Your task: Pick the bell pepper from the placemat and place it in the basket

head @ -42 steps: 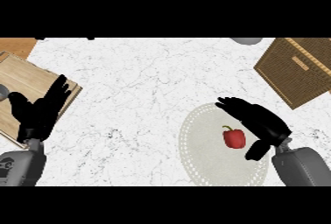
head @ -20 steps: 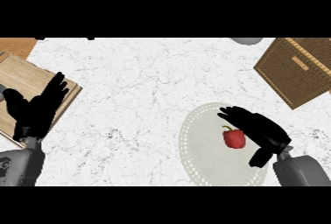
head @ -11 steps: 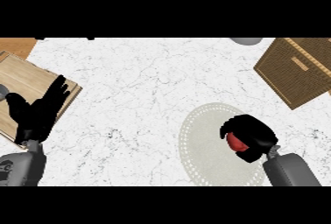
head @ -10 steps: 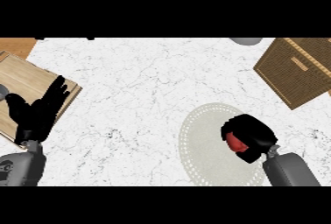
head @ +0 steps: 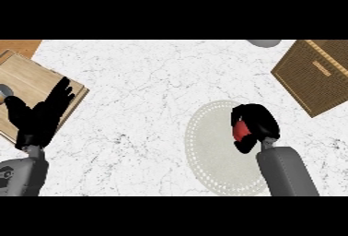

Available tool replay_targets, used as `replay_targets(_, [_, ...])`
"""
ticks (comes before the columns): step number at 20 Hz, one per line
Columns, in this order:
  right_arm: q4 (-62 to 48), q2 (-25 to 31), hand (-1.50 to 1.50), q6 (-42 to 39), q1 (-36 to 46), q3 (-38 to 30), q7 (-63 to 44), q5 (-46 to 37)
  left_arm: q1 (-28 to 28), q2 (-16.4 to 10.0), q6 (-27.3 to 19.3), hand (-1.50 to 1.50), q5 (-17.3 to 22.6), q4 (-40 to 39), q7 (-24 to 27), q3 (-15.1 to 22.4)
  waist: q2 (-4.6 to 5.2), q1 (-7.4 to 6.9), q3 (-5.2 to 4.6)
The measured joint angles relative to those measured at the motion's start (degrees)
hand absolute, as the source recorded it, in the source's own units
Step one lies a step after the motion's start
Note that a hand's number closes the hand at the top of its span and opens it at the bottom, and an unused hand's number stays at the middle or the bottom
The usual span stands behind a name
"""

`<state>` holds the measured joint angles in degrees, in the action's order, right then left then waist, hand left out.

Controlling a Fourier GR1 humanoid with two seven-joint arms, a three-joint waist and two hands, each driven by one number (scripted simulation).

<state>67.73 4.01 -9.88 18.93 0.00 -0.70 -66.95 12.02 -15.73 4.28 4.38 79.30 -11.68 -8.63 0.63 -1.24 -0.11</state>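
A red bell pepper [head: 240, 132] shows as a small red patch inside my right hand [head: 258, 120], whose fingers and thumb are curled round it and hide most of it. Hand and pepper are over the right part of the round pale placemat [head: 211, 147]. The woven brown basket [head: 319, 73] stands at the upper right, apart from the hand. My left hand [head: 42, 117] rests open with fingers up at the left edge, over the corner of a wooden board.
A light wooden cutting board [head: 31, 90] lies at the far left on the white marble counter [head: 149, 87]. A grey round object [head: 263, 42] peeks in at the top edge, left of the basket.
My right hand came down onto the pepper and its fingers curled round it, then it shifted slightly up and to the left in the picture. The left hand stayed in place.
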Motion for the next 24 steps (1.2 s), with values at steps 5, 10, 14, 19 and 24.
replay_targets(5, [-3.79, -2.80, 1.50, 5.96, 7.81, -5.74, -19.65, 4.37, 1.82, 0.60, 0.45, 0.00, -0.25, 0.24, -0.17, 1.30, 0.82, -3.14, 0.25])
replay_targets(10, [-9.05, -3.65, 1.50, 16.46, 17.67, -7.55, -33.98, 10.10, 3.97, 1.88, 0.68, 0.00, -0.77, -0.04, -0.75, 3.22, 1.29, -6.11, 0.36])
replay_targets(14, [-11.27, -3.88, 1.50, 28.97, 25.02, -6.98, -37.91, 13.15, 5.23, 2.36, 0.54, 0.00, -1.47, -0.60, -1.19, 4.18, 1.35, -7.14, 0.35])
replay_targets(19, [-16.56, -3.98, 1.50, 42.68, 34.67, -3.57, -43.43, 9.95, 5.62, 2.52, 0.19, 0.00, -1.94, -1.05, -1.20, 4.34, 1.05, -6.96, 0.14])
replay_targets(24, [-25.32, -3.86, 1.50, 48.68, 44.89, -2.15, -51.03, 4.13, 5.44, 2.68, -0.71, 0.00, -2.19, -1.95, -0.96, 3.68, 0.76, -5.41, 0.00])
